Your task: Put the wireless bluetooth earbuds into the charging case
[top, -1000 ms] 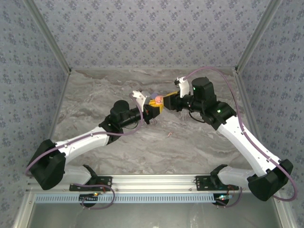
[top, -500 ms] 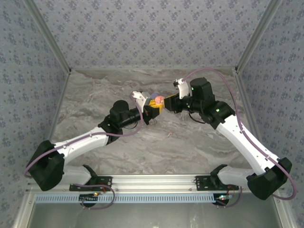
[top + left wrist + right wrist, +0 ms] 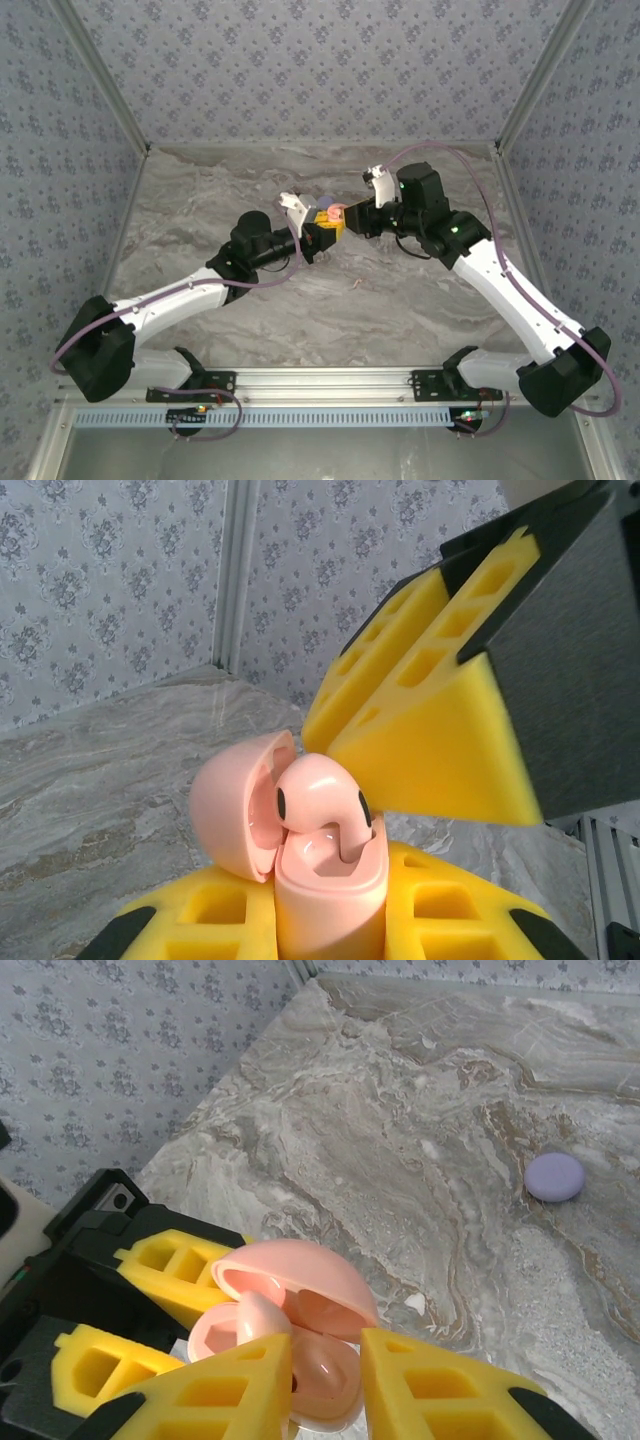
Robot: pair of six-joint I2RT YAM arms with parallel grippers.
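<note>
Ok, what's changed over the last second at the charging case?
The right gripper has dipped slightly and closed its jaws further at the pink charging case, its arm swinging left. No visible grab or release: the pink earbud sits partly in the case, lid open. Unchanged: the left gripper stays clamped on the case, its arm in place, and the lavender disc lies on the table.
</note>
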